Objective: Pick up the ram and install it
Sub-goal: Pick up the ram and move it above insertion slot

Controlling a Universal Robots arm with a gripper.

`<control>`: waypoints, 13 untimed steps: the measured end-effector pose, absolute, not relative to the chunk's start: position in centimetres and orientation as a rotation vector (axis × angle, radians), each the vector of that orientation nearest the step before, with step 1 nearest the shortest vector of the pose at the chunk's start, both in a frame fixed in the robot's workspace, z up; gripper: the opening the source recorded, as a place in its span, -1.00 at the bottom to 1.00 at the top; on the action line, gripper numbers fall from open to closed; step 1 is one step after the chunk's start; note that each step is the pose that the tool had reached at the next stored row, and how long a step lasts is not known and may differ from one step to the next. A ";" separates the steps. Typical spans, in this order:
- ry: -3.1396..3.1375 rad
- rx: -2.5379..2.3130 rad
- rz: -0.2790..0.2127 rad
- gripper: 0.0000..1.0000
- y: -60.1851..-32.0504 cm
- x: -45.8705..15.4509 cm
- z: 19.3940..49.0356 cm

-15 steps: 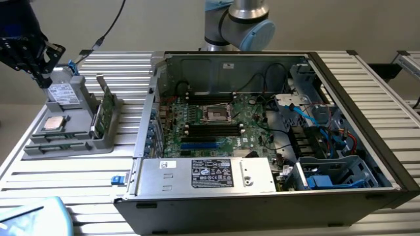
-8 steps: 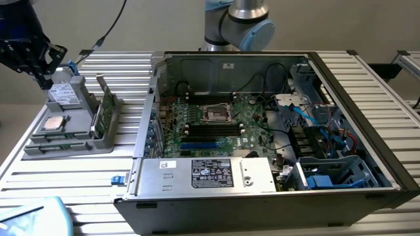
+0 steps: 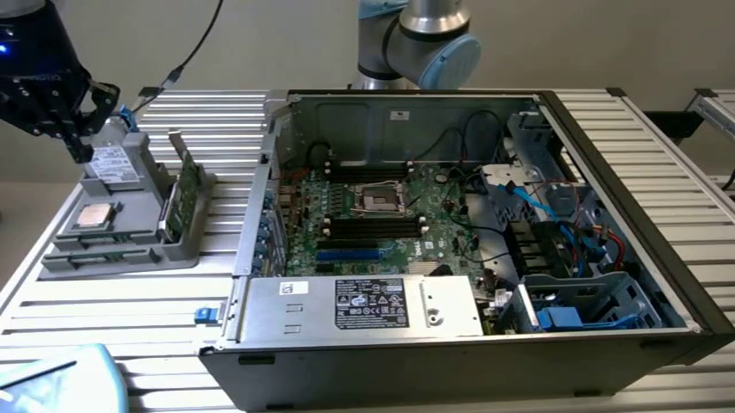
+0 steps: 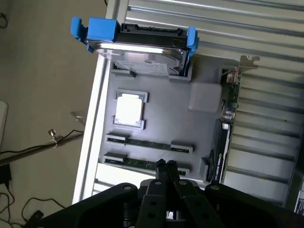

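Note:
Two green ram sticks stand on edge in slots of a grey tray (image 4: 166, 118). One ram stick (image 4: 148, 143) lies in the inner slot, the other (image 4: 135, 163) in the outer slot. In the wrist view my gripper (image 4: 165, 165) is shut with nothing between its fingers, and its tips line up over the outer stick. In the exterior view the gripper (image 3: 78, 148) hangs high above the tray's far end, well clear of the ram (image 3: 101, 244). The black motherboard slots (image 3: 370, 227) sit inside the open computer case (image 3: 643, 258).
The tray also holds a square silver processor (image 4: 129, 109), a grey drive in a blue bracket (image 4: 142, 50) and a green expansion card (image 4: 223, 142) on edge. A silver power supply (image 3: 361, 305) sits in the case's near part. Loose cables lie on the floor beside the table.

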State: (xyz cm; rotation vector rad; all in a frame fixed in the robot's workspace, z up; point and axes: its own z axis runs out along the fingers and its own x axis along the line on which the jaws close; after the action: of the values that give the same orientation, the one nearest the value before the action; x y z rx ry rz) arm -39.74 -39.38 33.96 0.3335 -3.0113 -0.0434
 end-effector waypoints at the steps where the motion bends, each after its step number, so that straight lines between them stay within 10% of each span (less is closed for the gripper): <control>1: -3.008 0.361 -0.042 -0.79 -39.4 -39.7 33.9; 13: -2.949 0.688 -0.027 -0.79 -39.4 -39.7 33.7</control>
State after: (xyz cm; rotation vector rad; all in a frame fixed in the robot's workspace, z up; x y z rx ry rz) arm -39.74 -39.37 33.75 0.6880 -2.9486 -0.0271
